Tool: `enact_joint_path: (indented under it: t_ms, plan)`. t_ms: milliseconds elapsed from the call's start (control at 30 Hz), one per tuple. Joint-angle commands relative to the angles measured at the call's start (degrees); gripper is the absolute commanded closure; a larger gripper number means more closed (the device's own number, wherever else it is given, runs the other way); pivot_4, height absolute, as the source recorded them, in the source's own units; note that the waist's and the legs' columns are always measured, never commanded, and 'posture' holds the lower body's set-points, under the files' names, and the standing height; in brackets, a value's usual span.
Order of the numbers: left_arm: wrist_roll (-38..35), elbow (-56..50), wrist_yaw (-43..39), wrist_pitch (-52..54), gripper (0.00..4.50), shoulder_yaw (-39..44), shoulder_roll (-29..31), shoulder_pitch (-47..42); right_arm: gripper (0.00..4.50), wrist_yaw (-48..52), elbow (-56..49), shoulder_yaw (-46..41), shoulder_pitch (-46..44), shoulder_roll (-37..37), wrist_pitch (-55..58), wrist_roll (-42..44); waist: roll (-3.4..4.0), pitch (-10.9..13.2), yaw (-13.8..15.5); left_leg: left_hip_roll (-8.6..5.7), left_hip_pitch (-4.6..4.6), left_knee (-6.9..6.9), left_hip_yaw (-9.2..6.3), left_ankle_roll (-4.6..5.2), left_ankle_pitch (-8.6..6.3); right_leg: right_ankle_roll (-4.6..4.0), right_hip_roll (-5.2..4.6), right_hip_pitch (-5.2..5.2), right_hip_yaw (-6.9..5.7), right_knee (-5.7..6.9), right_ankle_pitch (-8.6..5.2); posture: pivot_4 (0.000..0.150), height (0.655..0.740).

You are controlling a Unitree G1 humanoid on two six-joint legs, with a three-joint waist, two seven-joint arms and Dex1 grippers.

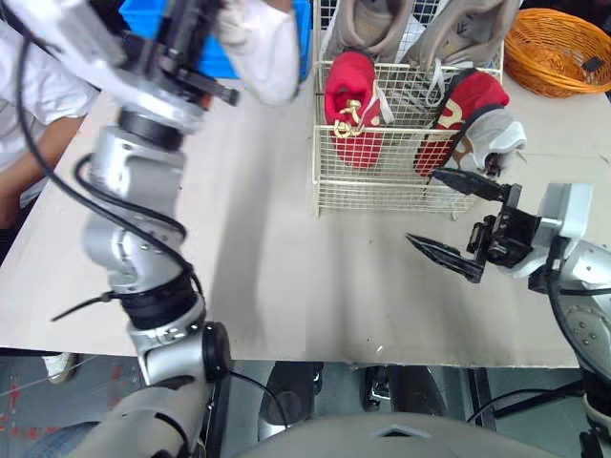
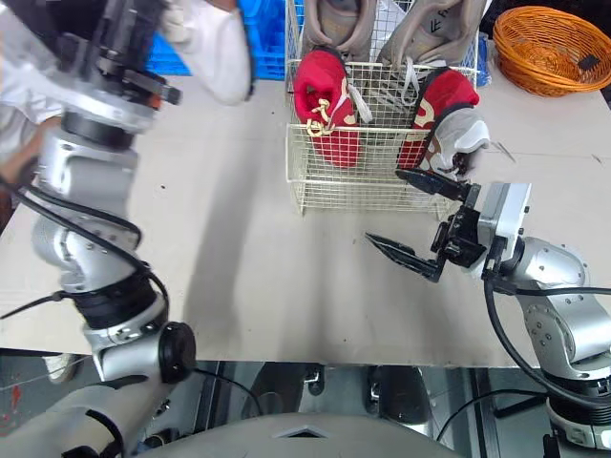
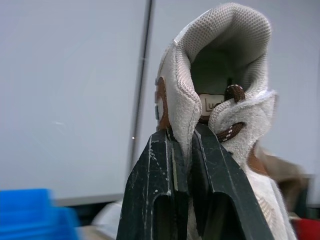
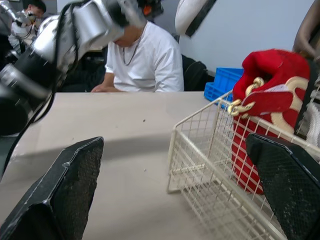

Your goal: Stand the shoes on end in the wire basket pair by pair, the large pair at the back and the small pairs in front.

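My left arm is bent at the elbow with the forearm lifted high, up and to the left of the wire basket (image 1: 382,196). The left claw (image 3: 185,135) is pinched tight on the heel collar of a white shoe (image 3: 225,60), which hangs in the air well clear of the basket's left wall. My right arm reaches in low over the bench (image 1: 239,277), and the right claw (image 1: 422,206) is spread wide and holds nothing, just in front of the basket's front right corner. Inside the basket, a large grey pair (image 1: 377,24) stands at the back and a red pair (image 1: 353,105) stands in front. A grey-and-white shoe (image 1: 496,134) sits at the front right corner, near the upper finger of my right claw.
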Motion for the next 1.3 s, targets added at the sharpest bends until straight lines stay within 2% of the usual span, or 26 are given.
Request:
enact_joint_path:
  t_ms: [33, 300, 633, 800, 1000, 1133, 1300]
  plan:
    - [5.69, -3.07, 1.14, -5.82, 4.48, -5.23, -2.07, 2.57, 0.00, -2.66, -3.08, -2.13, -0.28, 0.53, 0.85, 2.30, 0.03, -0.01, -0.07, 0.00, 0.01, -0.01, 0.01, 0.00, 0.00, 0.00, 0.01, 0.00, 0.00, 0.01, 0.00, 0.150, 0.6860]
    - [19.02, 5.39, 0.18, -25.57, 4.48, -15.52, -10.87, 8.58, 0.00, -5.80, -4.71, -2.96, 1.12, 0.89, 1.43, 2.73, 0.09, -0.04, 0.24, -0.01, -0.03, 0.00, 0.01, 0.01, 0.00, 0.00, 0.01, 0.00, -0.02, -0.04, 0.00, 0.150, 0.6860]
    - [27.29, 14.76, -0.82, -43.03, 4.48, -19.27, -12.60, 14.57, 0.00, -7.44, -5.11, -4.65, 1.68, 0.94, 2.09, 4.08, 0.17, -0.08, 0.21, 0.01, -0.04, -0.01, -0.02, 0.01, -0.01, 0.00, 0.02, -0.01, -0.06, -0.03, 0.00, 0.150, 0.6860]
    - [32.81, 24.81, 1.69, -53.99, 4.48, -19.54, -13.78, 14.95, 0.00, -7.74, -5.36, -5.06, 2.14, 0.42, 2.33, 4.66, 0.41, -0.24, 0.25, 0.01, -0.03, -0.01, -0.03, 0.02, -0.01, 0.00, 0.01, -0.01, -0.06, -0.04, 0.00, 0.150, 0.6860]
    - [31.74, 30.26, 2.14, -57.66, 4.48, -20.17, -14.90, 17.27, 0.00, -8.47, -6.41, -5.87, 3.23, 0.12, 2.88, 5.39, 0.88, -0.63, 0.30, 0.01, 0.02, -0.01, -0.04, 0.04, -0.03, 0.00, 0.00, 0.03, -0.08, -0.03, 0.00, 0.150, 0.6860]
    - [29.98, 31.12, -0.42, -57.35, 4.48, -22.24, -14.36, 18.99, 0.00, -8.66, -6.83, -6.26, 3.65, 0.16, 3.15, 5.48, 1.30, -1.07, 0.25, 0.01, 0.04, -0.01, -0.04, 0.06, -0.04, 0.00, 0.00, 0.04, -0.08, -0.02, 0.00, 0.150, 0.6860]
    - [28.30, 30.45, -1.56, -54.22, 4.48, -23.18, -14.25, 20.36, 0.00, -8.97, -7.15, -6.15, 3.93, 0.31, 3.05, 5.38, 1.28, -1.04, 0.15, 0.02, -0.01, -0.02, -0.07, 0.09, -0.05, 0.00, 0.02, 0.00, -0.08, -0.02, 0.00, 0.150, 0.6860]
